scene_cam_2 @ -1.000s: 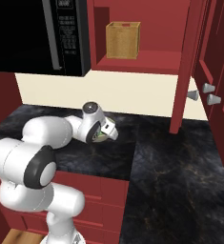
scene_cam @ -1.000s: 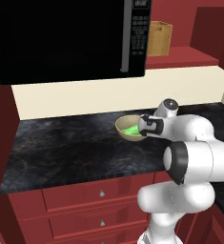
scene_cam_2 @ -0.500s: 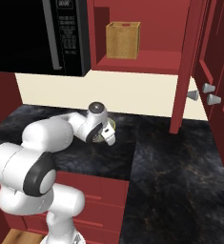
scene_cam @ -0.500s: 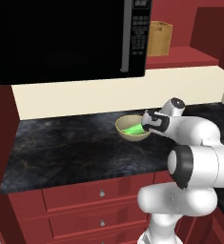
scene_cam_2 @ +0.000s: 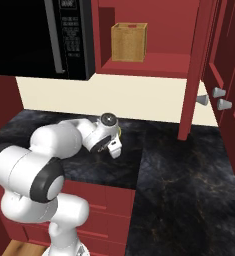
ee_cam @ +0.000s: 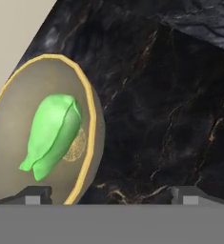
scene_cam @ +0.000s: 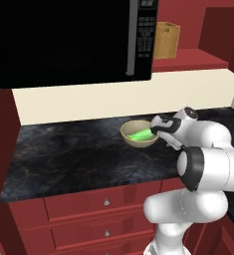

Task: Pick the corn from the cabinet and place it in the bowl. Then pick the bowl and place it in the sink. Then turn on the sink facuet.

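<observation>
One white arm [scene_cam: 203, 169] with dark joints rises from the base and folds forward over the black marbled countertop [scene_cam: 73, 154], its rounded forearm low and its wrist turned toward the back wall. Its gripper [scene_cam: 160, 128] sits at the right edge of the bowl [scene_cam: 138, 134] in the left base view; in the right base view the gripper [scene_cam_2: 114, 148] points down toward the countertop [scene_cam_2: 189, 175] with most of the bowl hidden behind the hand. In the hand view the two dark fingertips [ee_cam: 35, 194] stand far apart at the bottom, one over the bowl's inside near its rim and the other over bare countertop [ee_cam: 170, 105], so the claw is spread wide and grips nothing. Above the counter hangs a big black microwave [scene_cam: 63, 40] with a narrow button panel [scene_cam: 146, 25] whose markings are too small to read. Red cabinets [scene_cam_2: 224, 90] frame the scene, an open shelf holding a tan box [scene_cam_2: 129, 42] with a wooden look, and red drawers [scene_cam: 93, 214] with small round knobs sit under the counter. The bowl [ee_cam: 46, 133] is round, shallow and tan with a smooth yellowish rim and a faint round mark at its bottom. The corn [ee_cam: 54, 133], bright green and smooth, lies inside the bowl, seen also in the left base view as a green piece [scene_cam: 140, 134] on the bowl's floor.
</observation>
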Controlling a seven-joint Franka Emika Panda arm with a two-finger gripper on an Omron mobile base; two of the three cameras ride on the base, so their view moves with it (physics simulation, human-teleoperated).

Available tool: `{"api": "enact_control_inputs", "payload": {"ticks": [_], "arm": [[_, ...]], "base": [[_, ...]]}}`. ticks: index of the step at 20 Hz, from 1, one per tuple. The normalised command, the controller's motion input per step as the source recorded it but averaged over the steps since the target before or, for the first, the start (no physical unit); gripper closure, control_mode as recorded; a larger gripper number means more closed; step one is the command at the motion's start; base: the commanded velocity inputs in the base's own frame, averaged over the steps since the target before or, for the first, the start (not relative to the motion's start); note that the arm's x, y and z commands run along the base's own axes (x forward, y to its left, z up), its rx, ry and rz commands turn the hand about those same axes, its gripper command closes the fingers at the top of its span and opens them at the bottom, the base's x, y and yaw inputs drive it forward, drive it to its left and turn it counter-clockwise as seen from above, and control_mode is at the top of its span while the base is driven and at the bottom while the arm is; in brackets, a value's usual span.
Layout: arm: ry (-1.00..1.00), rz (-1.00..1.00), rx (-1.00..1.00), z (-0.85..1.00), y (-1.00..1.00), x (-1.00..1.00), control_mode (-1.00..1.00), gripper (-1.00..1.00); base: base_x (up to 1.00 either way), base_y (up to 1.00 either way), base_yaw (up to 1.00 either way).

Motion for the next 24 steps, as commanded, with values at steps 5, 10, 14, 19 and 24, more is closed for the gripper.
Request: {"api": "enact_control_inputs", "payload": {"ticks": [5, 10, 14, 19, 24], "arm": [[0.0, -0.09, 0.09, -0.01, 0.0, 0.0, -1.0, -1.0], [0.0, -0.07, 0.04, 0.0, 0.08, 0.0, -1.0, -1.0], [0.0, -0.06, 0.0, -0.04, 0.19, 0.03, -1.0, -1.0], [0.0, -0.04, 0.0, -0.02, 0.13, 0.0, -1.0, -1.0], [0.0, -0.03, 0.0, -0.12, 0.08, 0.01, -1.0, -1.0]], "base": [[0.0, 0.0, 0.0], [0.0, 0.0, 0.0], [0.0, 0.0, 0.0], [0.0, 0.0, 0.0], [0.0, 0.0, 0.0]]}}
